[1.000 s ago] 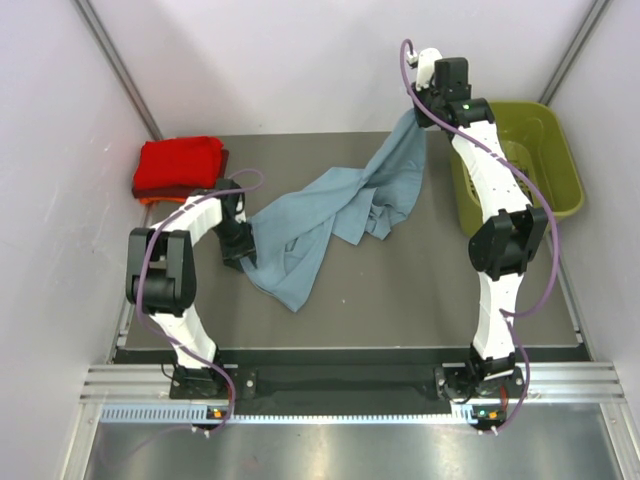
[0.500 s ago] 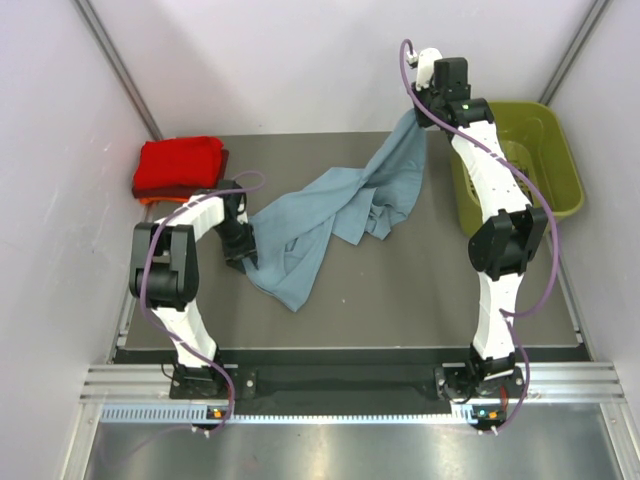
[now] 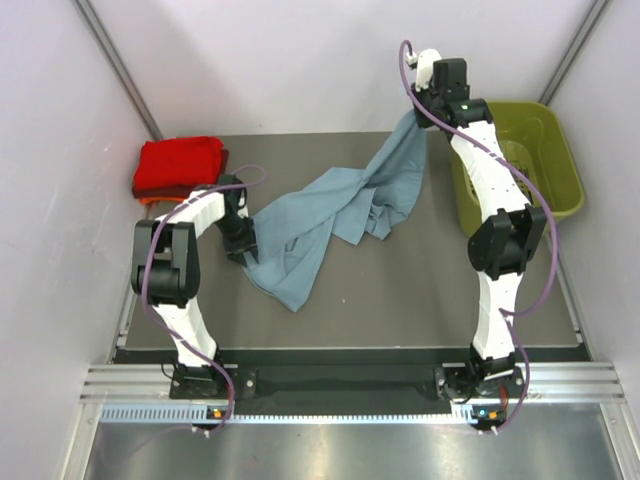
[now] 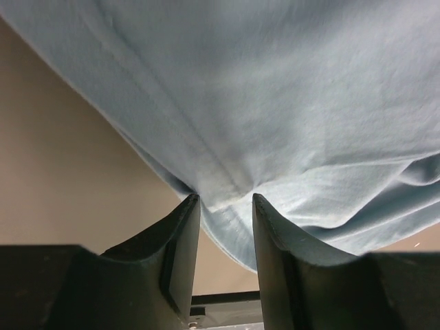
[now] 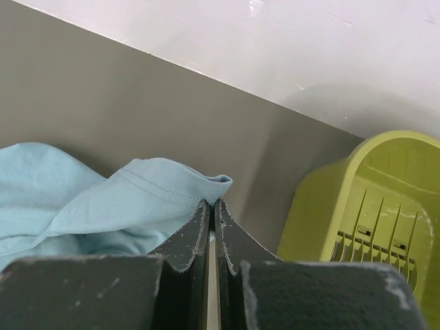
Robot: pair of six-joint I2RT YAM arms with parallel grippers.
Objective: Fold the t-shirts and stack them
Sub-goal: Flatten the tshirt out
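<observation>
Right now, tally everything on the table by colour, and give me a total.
Grey-blue shirt: 1
Bright red folded shirt: 1
Dark red folded shirt, edge only: 1
Orange folded shirt, edge only: 1
Green basket: 1
Total: 5

In the top view the red t-shirt (image 3: 178,162) at the table's (image 3: 400,290) back left corner covers the folded t-shirts under it (image 3: 224,160); only thin dark red and orange edges peek out, and the right arm (image 3: 500,190) hides part of the green basket (image 3: 555,140). In the left wrist view the blue-grey t-shirt (image 4: 275,103) runs off the top and right edges, and it is hard to tell if the left gripper (image 4: 225,199) pinches the fold or just touches it.
</observation>
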